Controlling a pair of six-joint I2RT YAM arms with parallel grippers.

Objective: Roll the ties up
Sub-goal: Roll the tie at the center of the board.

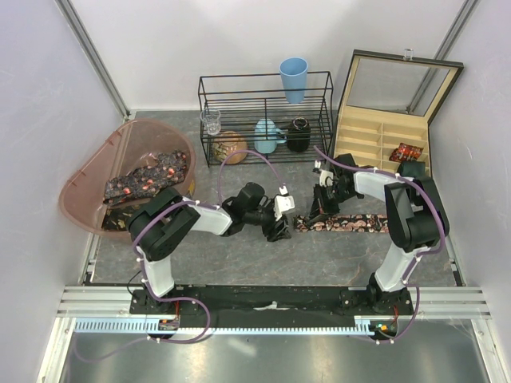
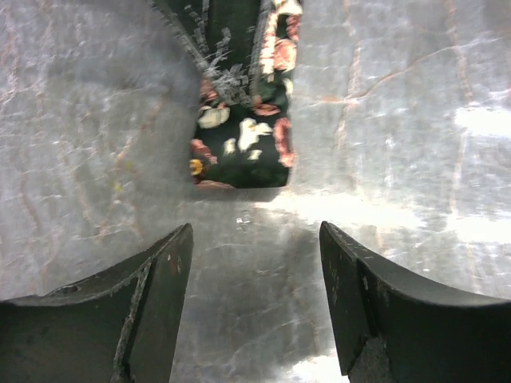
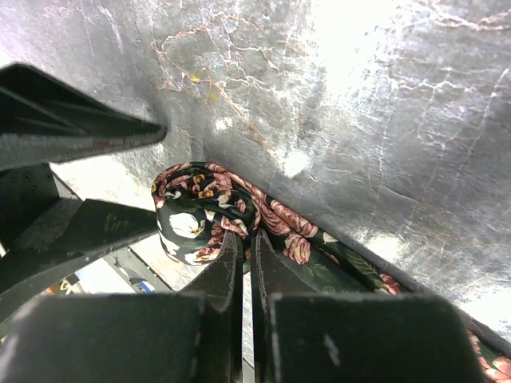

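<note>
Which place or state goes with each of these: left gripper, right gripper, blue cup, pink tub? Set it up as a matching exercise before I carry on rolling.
Things:
1. left gripper
2. right gripper
3. blue cup
4. pink tub

Places or states:
A. on top of the wire rack
B. shut, at the coiled end of the table tie
C. holds loose ties
D. open, facing that tie's coiled end

Pairs: 1-D, 2-B, 3-A, 4-C
</note>
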